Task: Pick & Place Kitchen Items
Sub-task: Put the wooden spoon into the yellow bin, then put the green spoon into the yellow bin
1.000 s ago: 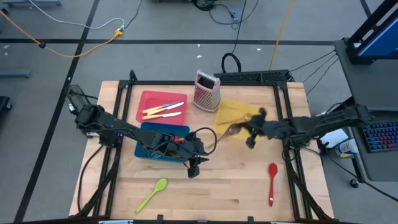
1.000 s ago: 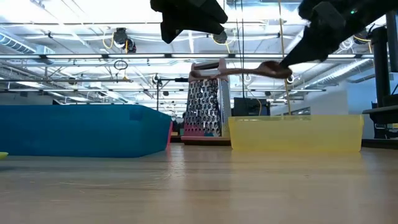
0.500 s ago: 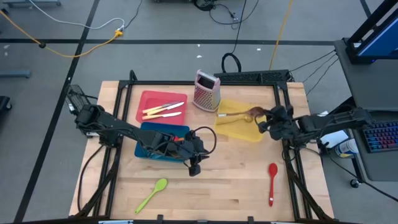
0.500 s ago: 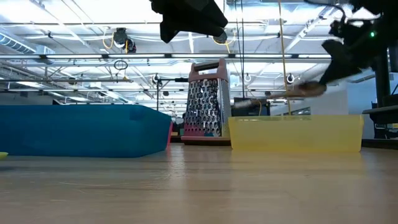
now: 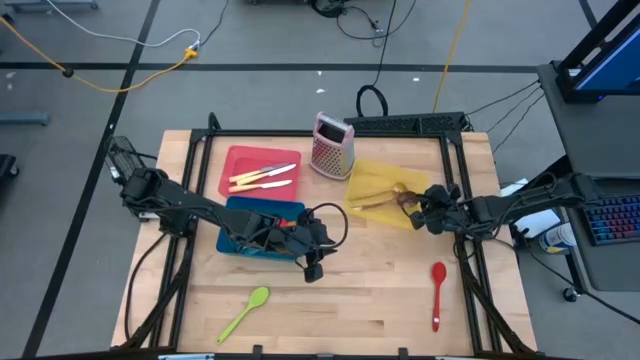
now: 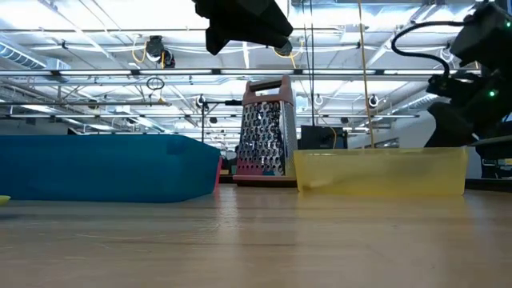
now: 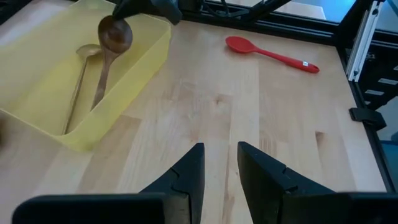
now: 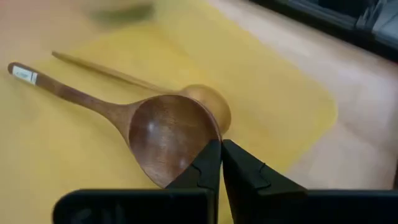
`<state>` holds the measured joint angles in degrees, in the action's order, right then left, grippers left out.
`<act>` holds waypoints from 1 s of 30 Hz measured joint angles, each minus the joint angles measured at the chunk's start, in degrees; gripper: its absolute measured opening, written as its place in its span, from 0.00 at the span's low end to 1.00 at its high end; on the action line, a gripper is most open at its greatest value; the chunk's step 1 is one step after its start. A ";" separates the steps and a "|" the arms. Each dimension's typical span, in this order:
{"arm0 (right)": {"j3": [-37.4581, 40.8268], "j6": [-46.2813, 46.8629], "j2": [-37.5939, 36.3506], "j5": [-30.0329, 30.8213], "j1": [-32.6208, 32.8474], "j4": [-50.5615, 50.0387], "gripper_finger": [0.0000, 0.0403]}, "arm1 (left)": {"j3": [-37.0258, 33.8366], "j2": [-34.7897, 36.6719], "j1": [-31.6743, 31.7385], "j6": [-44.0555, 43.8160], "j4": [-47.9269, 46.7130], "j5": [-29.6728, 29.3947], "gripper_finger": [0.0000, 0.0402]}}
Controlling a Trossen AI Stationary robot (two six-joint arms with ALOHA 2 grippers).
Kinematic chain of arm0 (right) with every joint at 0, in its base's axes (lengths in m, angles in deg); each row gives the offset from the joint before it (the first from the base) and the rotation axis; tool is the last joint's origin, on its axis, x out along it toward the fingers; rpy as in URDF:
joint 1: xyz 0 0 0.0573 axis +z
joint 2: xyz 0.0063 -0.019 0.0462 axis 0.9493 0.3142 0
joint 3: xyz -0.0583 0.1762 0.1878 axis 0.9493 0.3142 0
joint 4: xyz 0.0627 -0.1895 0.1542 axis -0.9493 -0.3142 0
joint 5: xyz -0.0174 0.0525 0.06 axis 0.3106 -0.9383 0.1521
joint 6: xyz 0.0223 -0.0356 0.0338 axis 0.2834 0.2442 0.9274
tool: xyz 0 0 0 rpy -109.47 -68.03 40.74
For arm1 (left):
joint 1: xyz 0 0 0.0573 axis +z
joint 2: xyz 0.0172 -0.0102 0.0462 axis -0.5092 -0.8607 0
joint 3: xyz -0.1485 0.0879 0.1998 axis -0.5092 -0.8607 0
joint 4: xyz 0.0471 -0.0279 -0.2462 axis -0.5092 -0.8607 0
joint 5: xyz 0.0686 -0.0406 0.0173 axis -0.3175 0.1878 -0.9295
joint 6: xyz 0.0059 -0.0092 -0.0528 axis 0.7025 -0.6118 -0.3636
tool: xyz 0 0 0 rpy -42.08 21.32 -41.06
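Pale butcher-block table [image 5: 340, 300]. Near its front edge, left: green spoon [image 5: 245, 311], smooth plastic, lying diagonal. Left-centre: red tray [image 5: 250, 156] holding cream-handled knives [image 5: 263, 177]; blue bin [image 5: 232, 240] just in front of it. Left gripper [image 5: 311, 272] hovers beside the blue bin, arm stretched high across the table, fingers parted, holding nothing. Rear centre: upright metal box grater [image 5: 331, 145], perforated. Right of it: translucent yellow bin [image 5: 372, 180] containing a gold spoon [image 8: 202, 94]. Right gripper [image 8: 220, 163] hangs over the bin's right end, fingers pinched on the rim of the dark wooden spoon [image 8: 158, 134], its handle slanting down into the bin. Front right: glossy red spoon [image 5: 437, 290].
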<state>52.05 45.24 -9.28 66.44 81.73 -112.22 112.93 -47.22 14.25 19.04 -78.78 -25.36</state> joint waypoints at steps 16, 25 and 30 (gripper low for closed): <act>2.88 -15.46 -0.09 1.56 0.00 16.18 0.28 | 0.00 0.00 0.20 -0.02 0.04 -1.49 0.24; 2.88 -32.69 -0.11 -8.39 1.35 42.08 0.32 | 0.00 0.00 -0.23 -0.04 -0.11 -1.51 0.24; 2.88 -34.43 -0.06 -15.05 3.07 46.48 0.32 | 0.00 0.00 -1.15 -0.03 -0.24 -1.49 0.24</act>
<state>54.92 10.81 -9.34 51.39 84.79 -65.74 112.93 -47.22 13.10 19.01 -79.02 -26.85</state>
